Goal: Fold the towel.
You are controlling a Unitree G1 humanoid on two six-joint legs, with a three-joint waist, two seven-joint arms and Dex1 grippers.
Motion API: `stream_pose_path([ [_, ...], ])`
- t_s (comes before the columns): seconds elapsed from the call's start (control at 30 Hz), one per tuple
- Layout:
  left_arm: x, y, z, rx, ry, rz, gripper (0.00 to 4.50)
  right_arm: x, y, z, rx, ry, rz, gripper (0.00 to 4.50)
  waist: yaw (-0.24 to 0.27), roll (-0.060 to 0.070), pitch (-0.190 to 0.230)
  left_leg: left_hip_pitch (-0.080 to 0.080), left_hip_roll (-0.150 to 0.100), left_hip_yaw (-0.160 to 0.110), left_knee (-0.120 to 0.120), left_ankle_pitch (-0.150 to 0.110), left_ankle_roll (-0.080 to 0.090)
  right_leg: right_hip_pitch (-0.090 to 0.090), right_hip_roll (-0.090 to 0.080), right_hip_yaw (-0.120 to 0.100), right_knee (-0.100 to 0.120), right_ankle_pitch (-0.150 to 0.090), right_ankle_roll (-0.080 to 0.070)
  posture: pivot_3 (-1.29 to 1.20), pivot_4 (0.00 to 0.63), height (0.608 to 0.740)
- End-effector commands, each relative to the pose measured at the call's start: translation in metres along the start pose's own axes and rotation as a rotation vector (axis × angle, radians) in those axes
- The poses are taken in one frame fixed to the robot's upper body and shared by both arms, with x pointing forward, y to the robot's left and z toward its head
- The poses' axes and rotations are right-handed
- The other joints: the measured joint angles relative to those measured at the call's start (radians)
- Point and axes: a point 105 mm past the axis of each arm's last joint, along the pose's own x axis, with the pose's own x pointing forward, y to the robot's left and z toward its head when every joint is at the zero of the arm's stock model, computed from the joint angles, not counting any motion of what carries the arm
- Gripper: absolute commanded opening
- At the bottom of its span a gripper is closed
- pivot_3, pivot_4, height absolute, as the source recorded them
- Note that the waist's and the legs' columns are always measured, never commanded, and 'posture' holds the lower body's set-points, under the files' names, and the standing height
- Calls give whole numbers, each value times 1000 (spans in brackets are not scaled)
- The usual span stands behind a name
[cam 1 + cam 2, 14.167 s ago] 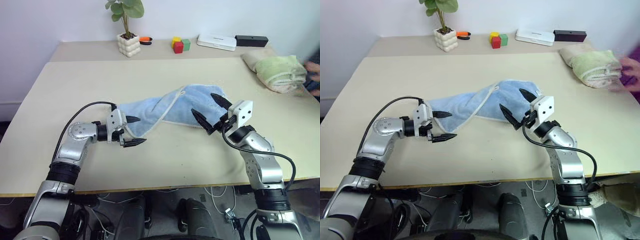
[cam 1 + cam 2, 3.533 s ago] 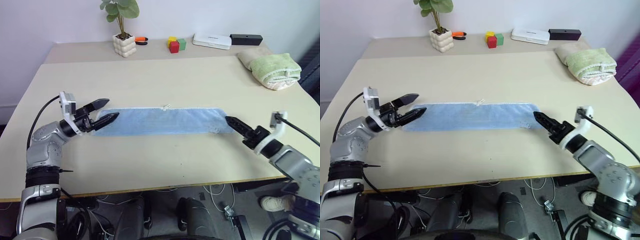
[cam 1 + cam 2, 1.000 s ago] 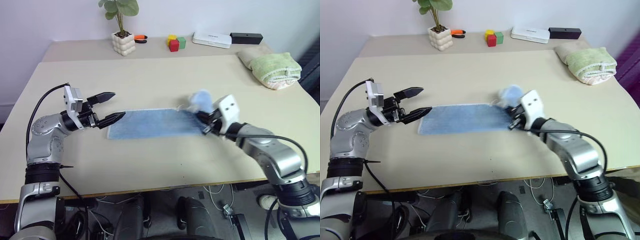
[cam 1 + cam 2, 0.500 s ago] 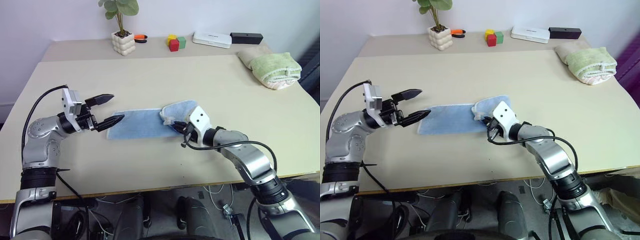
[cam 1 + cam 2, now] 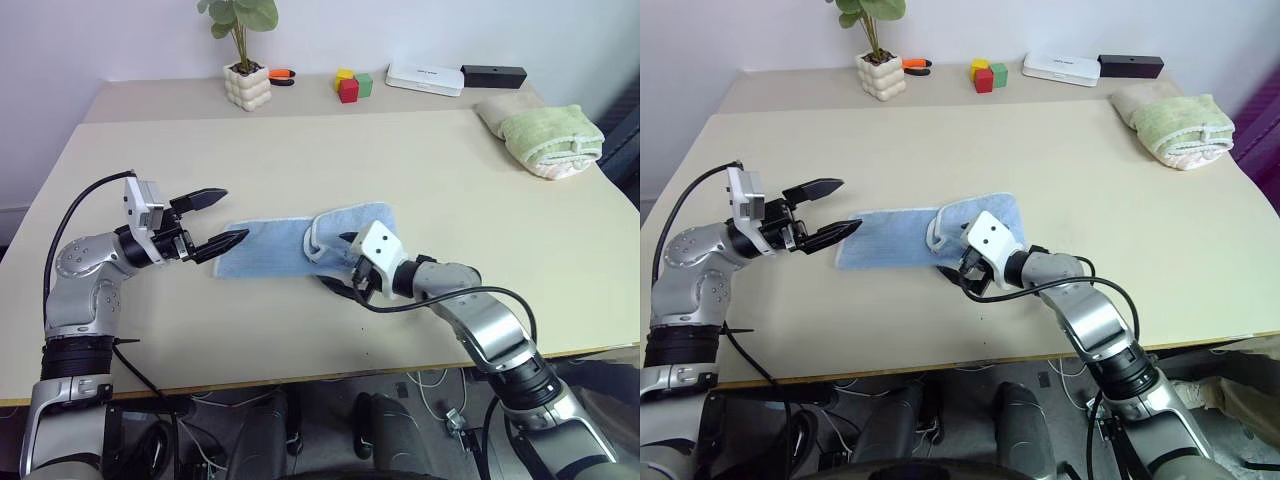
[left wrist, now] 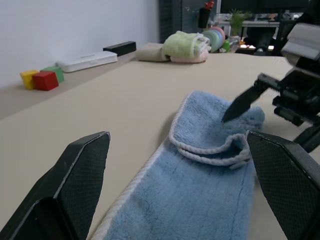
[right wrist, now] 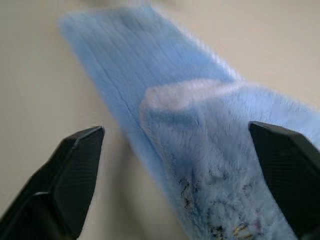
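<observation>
The towel, light blue with white edging, lies along the table's middle. Its right end is folded back over the rest in a loose hump. My right gripper stands open at that folded end, one finger above the flap and one at the table by its front edge. In the right wrist view the towel lies between the wide-apart fingers. My left gripper hovers open at the towel's left end, holding nothing. The left wrist view looks along the towel to a right fingertip over the fold.
On the beige table, a folded green towel lies on a beige one at the back right. Along the back edge stand a potted plant, coloured blocks, a white box and a black bar.
My right gripper carried the towel's right end leftward over the rest, laid it down and opened, letting go. The left gripper rose, open.
</observation>
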Motion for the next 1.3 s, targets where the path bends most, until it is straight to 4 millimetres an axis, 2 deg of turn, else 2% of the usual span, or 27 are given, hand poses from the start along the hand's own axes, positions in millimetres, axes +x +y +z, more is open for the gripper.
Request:
stream_pose_path([
  [0.03,2,-1,7,23,-22,-10,4500,-12,-21,47,97,-226,-63,4436,0,0,0,0,0,0,0,0,0,0,0,0,0,0,0,0,150,740],
  [0.13,4,-1,7,21,-25,-12,4500,-13,-35,50,226,-282,-101,4436,0,0,0,0,0,0,0,0,0,0,0,0,1,0,0,0,150,740],
  [0.17,4,-1,7,20,-26,-13,4500,-11,-39,47,246,-277,-115,3922,1,0,0,0,0,0,0,0,0,0,0,0,1,0,0,0,150,740],
  [0.2,5,-1,7,19,-27,-13,4500,-8,-41,43,261,-264,-130,3646,1,0,0,0,0,-1,0,0,0,0,1,0,1,0,0,0,150,740],
  [0.3,5,-1,6,13,-30,-9,4500,1,-50,32,254,-243,-207,2146,-2,0,0,0,0,0,0,1,-1,0,1,0,1,0,0,0,150,740],
  [0.33,4,3,9,34,-37,15,4500,5,-53,25,267,-234,-232,1528,-3,0,0,0,0,0,0,1,-2,0,1,0,1,0,0,0,150,740],
  [0.43,-2,17,18,55,-71,101,4500,13,-50,3,280,-193,-249,90,-2,0,0,0,0,0,0,3,-4,0,1,0,2,0,0,0,150,740],
  [0.53,-8,10,10,36,-35,105,4500,20,-41,-47,274,-59,-267,38,-4,0,-1,1,0,0,0,3,-4,1,1,0,2,0,0,0,150,740],
  [0.7,-13,5,8,25,-29,115,4500,25,-39,-82,249,29,-312,38,-8,-2,-2,2,1,0,0,3,-5,2,2,0,2,0,0,0,150,740],
  [0.8,-13,4,8,21,-28,121,4500,28,-36,-92,240,72,-302,38,-6,-2,-2,6,1,-1,0,3,-8,5,2,0,2,0,-1,0,150,740],
  [0.87,-12,2,6,6,-25,120,4500,30,-27,-86,249,42,-235,38,-6,-3,-2,15,2,-1,-1,1,-7,9,2,0,0,-2,-4,0,150,740],
  [0.93,-11,1,4,-18,-21,125,4500,31,-27,-82,214,34,-231,38,-6,-2,-3,17,2,-1,-3,-2,-3,9,2,1,-1,-2,-5,0,150,740],
  [0.97,-11,0,2,-44,-20,128,4500,32,-24,-78,190,24,-204,570,-7,-2,-3,17,2,-1,-3,-2,-3,9,2,1,-1,-1,-5,0,150,740],
  [1.03,-11,-5,-1,-100,-14,129,4500,32,-27,-73,168,6,-221,1246,-8,-2,-3,17,2,-1,-4,-2,-4,9,2,1,0,-1,-5,0,150,740],
  [1.1,-10,-14,-4,-204,-18,127,4500,29,-33,-65,183,-24,-237,2369,-9,-2,-3,16,2,0,-4,0,-10,10,2,2,1,-1,-4,0,150,740],
  [1.17,-10,-20,-4,-288,-26,128,4500,28,-36,-58,184,-54,-237,3271,-9,-2,-2,16,2,0,-4,0,-10,10,2,2,2,-1,-3,0,150,740],
  [1.23,-11,-25,-5,-386,-41,144,4500,26,-40,-53,180,-71,-239,4382,-7,-2,-2,16,2,0,-4,1,-10,10,2,2,2,-1,-3,0,150,740],
  [1.3,-12,-32,-7,-482,-50,165,4500,24,-41,-46,174,-91,-230,4456,-7,-2,-2,16,2,0,-4,0,-10,10,2,3,2,-1,-4,0,150,740],
])
